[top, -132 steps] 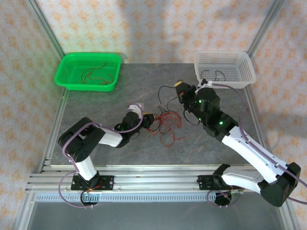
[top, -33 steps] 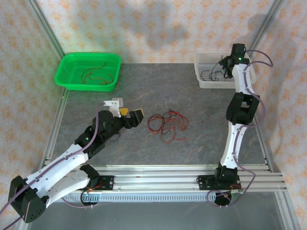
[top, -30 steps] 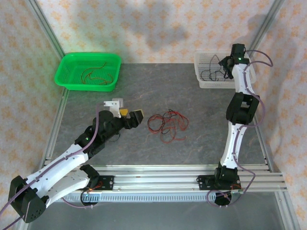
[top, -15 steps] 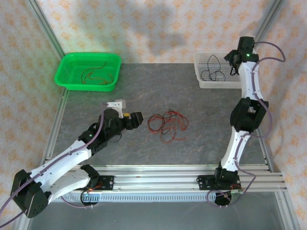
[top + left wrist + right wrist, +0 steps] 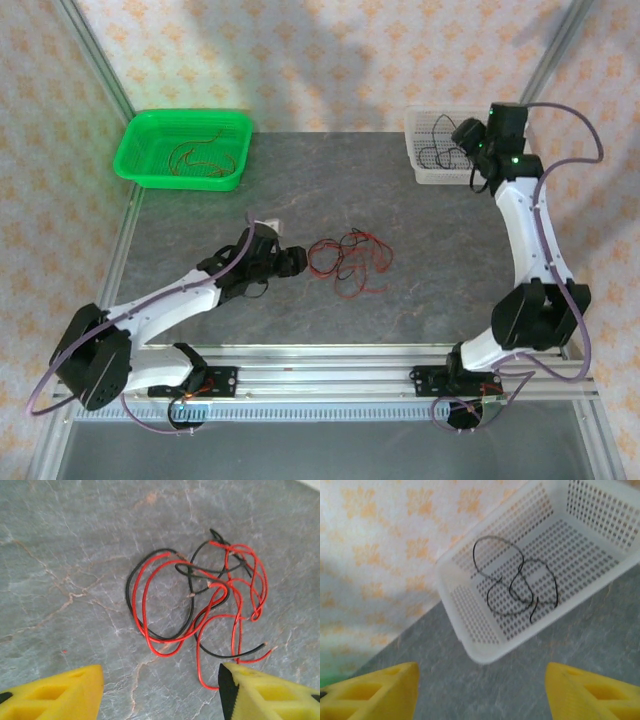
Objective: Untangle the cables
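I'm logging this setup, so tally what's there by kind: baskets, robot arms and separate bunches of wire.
Baskets: 2, the green basket and the white basket
Robot arms: 2, the left arm and the right arm
Wire bunches: 3, the red-and-black tangle on the table, red wires in the green basket, black wire in the white basket
Total: 7

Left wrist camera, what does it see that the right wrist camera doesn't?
Left wrist view: a tangle of red and black cables lying on the table, just ahead of the left gripper. Right wrist view: a white basket with black cables inside and flowery wallpaper behind it, ahead of the right gripper. Both: the grey table, plus two yellow gripper fingers at the bottom corners, spread apart and holding nothing.
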`<state>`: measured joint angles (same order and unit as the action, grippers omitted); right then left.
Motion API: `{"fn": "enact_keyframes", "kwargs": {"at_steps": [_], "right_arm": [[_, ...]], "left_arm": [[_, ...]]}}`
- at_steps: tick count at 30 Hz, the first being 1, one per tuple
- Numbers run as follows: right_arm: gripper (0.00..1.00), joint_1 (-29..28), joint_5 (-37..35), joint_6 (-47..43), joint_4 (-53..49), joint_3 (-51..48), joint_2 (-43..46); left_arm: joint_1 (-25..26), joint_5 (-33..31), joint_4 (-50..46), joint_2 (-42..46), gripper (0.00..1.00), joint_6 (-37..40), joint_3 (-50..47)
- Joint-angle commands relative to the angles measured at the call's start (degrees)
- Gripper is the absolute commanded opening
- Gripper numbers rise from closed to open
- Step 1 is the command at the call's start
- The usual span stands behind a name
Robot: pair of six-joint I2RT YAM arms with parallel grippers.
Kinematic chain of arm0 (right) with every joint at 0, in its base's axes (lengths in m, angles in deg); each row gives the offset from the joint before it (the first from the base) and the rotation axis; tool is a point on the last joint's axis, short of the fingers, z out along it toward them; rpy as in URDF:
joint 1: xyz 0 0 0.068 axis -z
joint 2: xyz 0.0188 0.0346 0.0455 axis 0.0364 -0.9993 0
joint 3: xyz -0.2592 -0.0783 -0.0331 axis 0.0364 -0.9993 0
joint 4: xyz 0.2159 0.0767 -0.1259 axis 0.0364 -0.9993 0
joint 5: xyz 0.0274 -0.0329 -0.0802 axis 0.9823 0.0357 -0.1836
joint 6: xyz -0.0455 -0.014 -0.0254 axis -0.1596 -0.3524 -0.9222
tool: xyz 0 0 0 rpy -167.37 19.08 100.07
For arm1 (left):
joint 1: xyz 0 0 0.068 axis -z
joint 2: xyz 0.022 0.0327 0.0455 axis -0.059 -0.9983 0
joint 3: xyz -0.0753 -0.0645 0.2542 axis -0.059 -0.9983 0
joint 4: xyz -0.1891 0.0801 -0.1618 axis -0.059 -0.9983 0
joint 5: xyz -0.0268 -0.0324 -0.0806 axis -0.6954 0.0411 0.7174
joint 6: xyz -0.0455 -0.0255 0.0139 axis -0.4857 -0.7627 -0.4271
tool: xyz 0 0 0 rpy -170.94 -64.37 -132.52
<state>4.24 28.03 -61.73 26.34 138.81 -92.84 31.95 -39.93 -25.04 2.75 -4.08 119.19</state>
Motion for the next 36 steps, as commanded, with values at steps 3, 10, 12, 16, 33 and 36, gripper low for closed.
{"fn": "enact_keyframes", "kwargs": {"at_steps": [3,10,12,16,33,36], "right_arm": [[0.63,-0.57,1.78,0.19,4.56,-9.69,8.0],[0.59,-0.66,4.64,1.1,5.67,-19.89,16.56],[0.58,-0.66,5.14,1.4,5.76,-22.25,18.55],[0.57,-0.66,6.03,2.22,6.11,-26.29,22.9],[0.51,-0.66,9.1,5.48,7.43,-35.21,30.56],[0.5,-0.7,9.1,5.56,7.23,-35.34,31.17]], "left_arm": [[2.44,-0.58,-0.73,-6.97,0.53,0.58,4.26],[3.67,-5.34,-2.64,-16.43,0.47,1.9,9.76],[3.78,-6.97,-3.55,-18.14,0.46,2.22,11.05],[3.94,-8.82,-3.59,-20.39,0.46,2.75,12.26],[4.03,-8.46,-0.45,-27.34,0.29,3.07,15.26],[4.05,-8.56,-0.23,-27.56,0.22,2.98,15.4]]}}
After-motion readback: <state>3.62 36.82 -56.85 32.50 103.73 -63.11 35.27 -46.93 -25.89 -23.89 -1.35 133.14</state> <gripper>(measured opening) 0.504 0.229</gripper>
